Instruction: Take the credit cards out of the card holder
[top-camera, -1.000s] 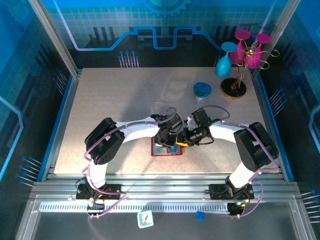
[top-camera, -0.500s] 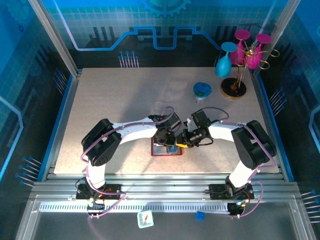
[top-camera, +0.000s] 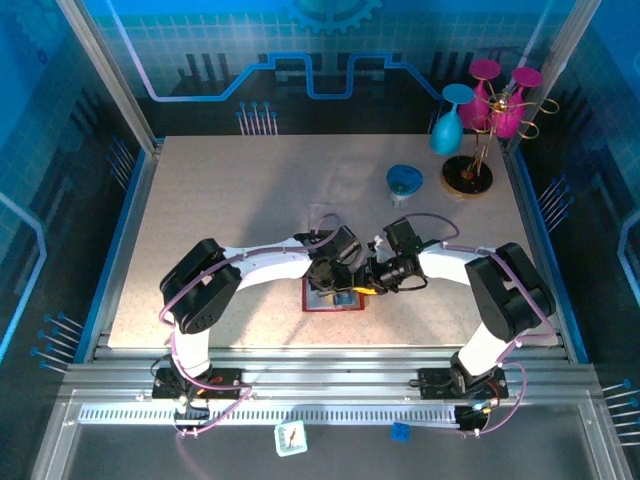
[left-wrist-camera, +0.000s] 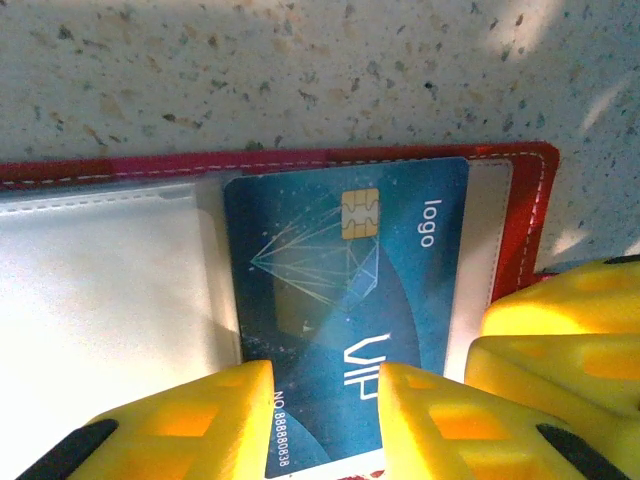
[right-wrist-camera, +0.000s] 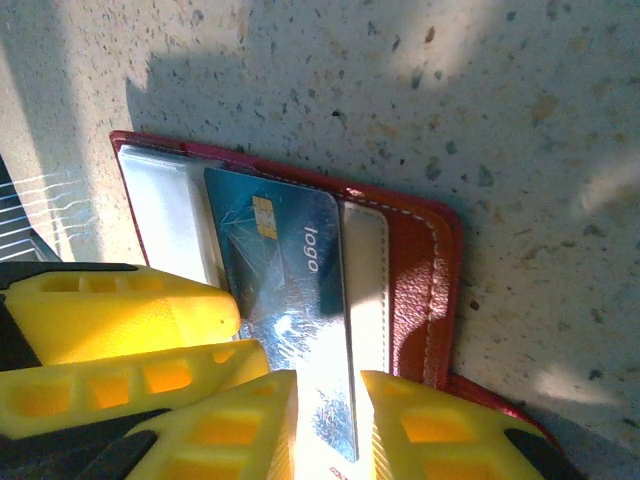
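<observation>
- near the middle of the near edge of the speckled beige surface (top-camera: 220, 220), a small red rectangular folding card holder (top-camera: 330, 309) lies open and flat, with both arms bent low over it.
- a dark blue plastic credit card (left-wrist-camera: 340, 290) with a gold chip and the words "logo" and "vip" lies flat on the holder's pale inner side, close to one stitched red end; a shiny clear window pocket (left-wrist-camera: 100, 280) lies beside it.
- the left jaws are apart: their yellow fingers (left-wrist-camera: 200, 420) stand over one end of the blue card, which shows in the gap between them.
- the right jaws have their yellow fingers (right-wrist-camera: 420, 430) a narrow gap apart, over the card's end and the holder's pale pocket; i cannot tell whether they clamp anything.
- in the left wrist view the right fingers sit just beside the holder's red end.
- at the far right corner stands a wire rack (top-camera: 468, 175) with pink and teal plastic goblets, a small blue round cup (top-camera: 404, 180) near it.
</observation>
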